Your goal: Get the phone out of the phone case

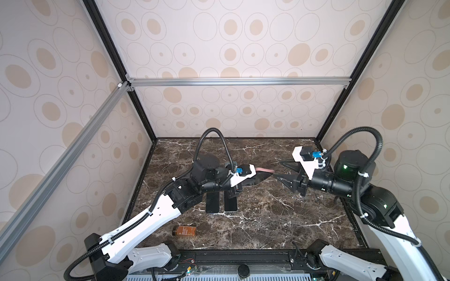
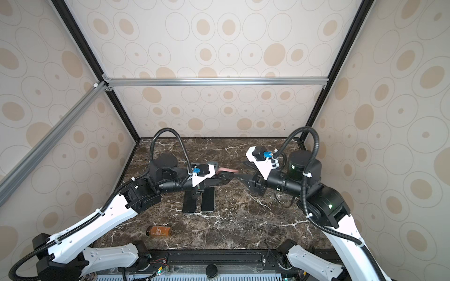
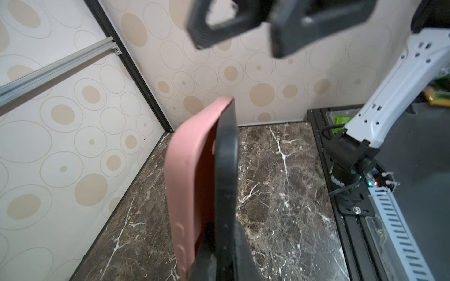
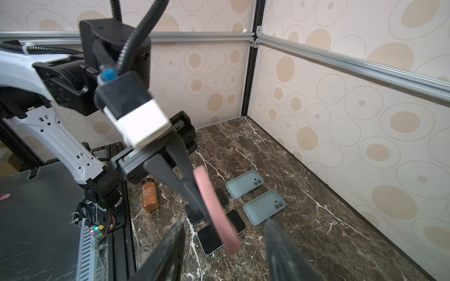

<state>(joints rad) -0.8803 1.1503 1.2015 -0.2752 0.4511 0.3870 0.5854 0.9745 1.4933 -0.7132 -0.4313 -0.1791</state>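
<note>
Okay, left gripper is clamped tight on the near end of the black slab phone, held in the air over the dark marble table, slightly toward 12 o'clock from centre. The pink silicone phone case gapes away from the phone's near end. Right gripper sits at its 3 o'clock, jaws parted and holding nothing, with the case tip between them; contact unclear. Two bare black phones lie flat at 7 o'clock, two grey-blue cases just beside them, and an amber bottle lies farther toward 7.

White-shelled arms carry black joints, ribbed black cables and blue connectors.
</note>
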